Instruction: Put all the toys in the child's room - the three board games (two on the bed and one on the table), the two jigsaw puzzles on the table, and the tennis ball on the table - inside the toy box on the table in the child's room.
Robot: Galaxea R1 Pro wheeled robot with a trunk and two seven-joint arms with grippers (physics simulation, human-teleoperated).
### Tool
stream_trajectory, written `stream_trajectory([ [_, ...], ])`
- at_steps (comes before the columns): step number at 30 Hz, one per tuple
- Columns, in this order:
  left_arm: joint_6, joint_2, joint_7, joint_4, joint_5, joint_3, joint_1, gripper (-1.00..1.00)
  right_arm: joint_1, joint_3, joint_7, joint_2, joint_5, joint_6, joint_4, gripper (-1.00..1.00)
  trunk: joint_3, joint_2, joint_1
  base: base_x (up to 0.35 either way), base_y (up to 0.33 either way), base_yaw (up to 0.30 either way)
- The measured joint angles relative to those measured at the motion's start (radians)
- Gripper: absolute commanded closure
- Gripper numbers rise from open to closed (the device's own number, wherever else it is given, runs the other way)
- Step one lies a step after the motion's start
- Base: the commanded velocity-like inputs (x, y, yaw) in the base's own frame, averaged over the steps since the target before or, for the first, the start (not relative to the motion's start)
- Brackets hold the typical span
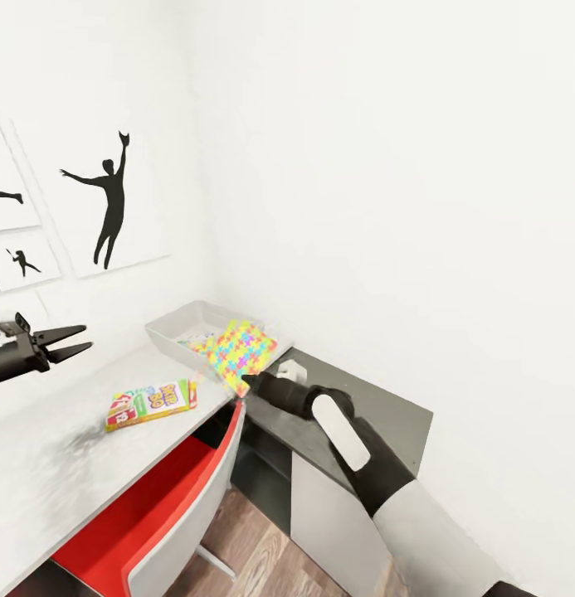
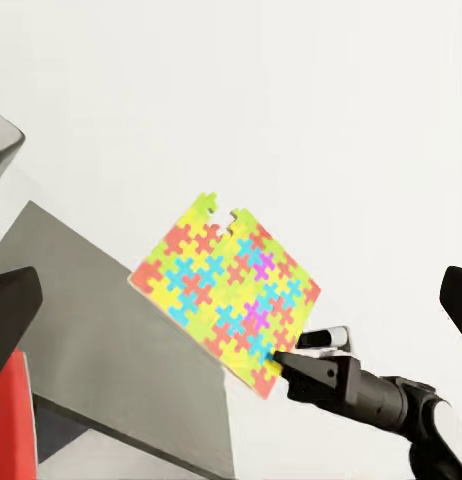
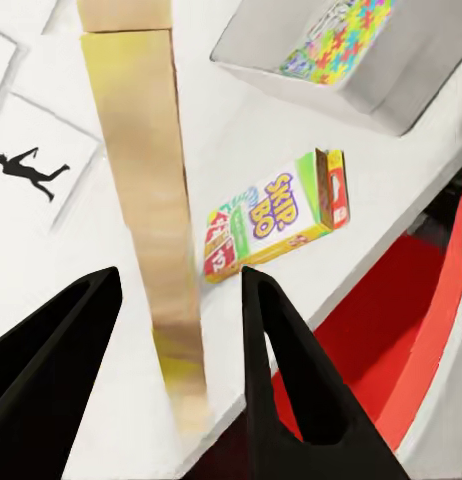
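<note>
Head view, from the left: black silhouette sports pictures (image 1: 113, 199) are hung on the white wall. The left gripper (image 1: 67, 344) is held above the light grey desk top (image 1: 46, 464), its two black fingers spread apart with nothing between them. In the left wrist view these fingers (image 2: 11, 310) are seen wide apart at either edge.

A flat, colourful printed game box (image 1: 150, 404) is laid on the desk top near its front edge, above the red chair (image 1: 146, 514). In the right wrist view this box (image 3: 276, 215) is seen apart from the bin.

Further right, the shallow pale grey plastic toy box (image 1: 175, 325) is set on the desk against the wall, and a multicolour jigsaw sheet (image 1: 200, 342) is lying inside it.

A second thin jigsaw sheet of yellow, pink, blue and green pieces (image 1: 241, 352) is lifted off the desk, tilted, at the near right end of the toy box. It is pinched at its lower corner by the right gripper (image 1: 247, 381), whose fingers are closed on it (image 2: 286, 362). Beneath the right arm lies the dark grey corner section of the desk (image 1: 378, 410).
</note>
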Motion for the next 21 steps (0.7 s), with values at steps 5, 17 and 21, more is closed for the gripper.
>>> stream_trajectory([
  [5, 0.015, 0.004, 0.0, -0.002, -0.001, 0.048, -0.002, -1.0, -0.189, -0.066, -0.07, 0.0, -0.09, 0.084, 0.08, 1.0, 0.0, 0.0, 0.0, 0.006, -0.001, 0.0],
  [17, 0.023, 0.039, 0.0, -0.004, 0.001, 0.077, -0.011, -1.0, -0.368, -0.116, -0.093, 0.0, -0.157, 0.119, 0.222, 1.0, 0.0, 0.0, 0.0, 0.002, 0.0, 0.006],
  [21, 0.024, 0.04, 0.0, -0.003, 0.0, 0.08, -0.011, -1.0, -0.37, -0.122, -0.092, 0.0, -0.16, 0.119, 0.222, 1.0, 0.003, 0.0, 0.0, 0.135, 0.0, 0.153],
])
